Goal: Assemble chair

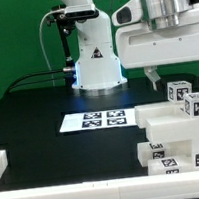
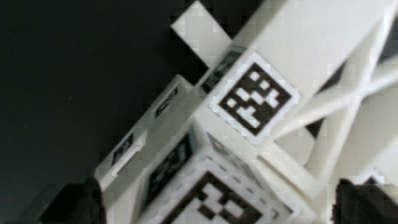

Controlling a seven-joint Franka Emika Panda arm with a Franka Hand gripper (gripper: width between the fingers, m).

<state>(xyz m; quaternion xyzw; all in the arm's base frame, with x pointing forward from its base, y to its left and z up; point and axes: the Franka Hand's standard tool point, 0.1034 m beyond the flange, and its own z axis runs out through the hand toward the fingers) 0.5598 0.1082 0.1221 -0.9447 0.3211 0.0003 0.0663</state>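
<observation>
The gripper (image 1: 163, 77) is hanging with its jaws standing apart, gripping nothing; the chair (image 1: 182, 128), a stack of tagged white pieces, is sitting just beneath its fingers (image 2: 365, 198); the marker board (image 1: 98, 119) is lying off to the side.

Bright, even light; blurred wrist view.

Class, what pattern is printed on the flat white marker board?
Black-and-white square tags on the marker board; exterior view shows it best.
</observation>
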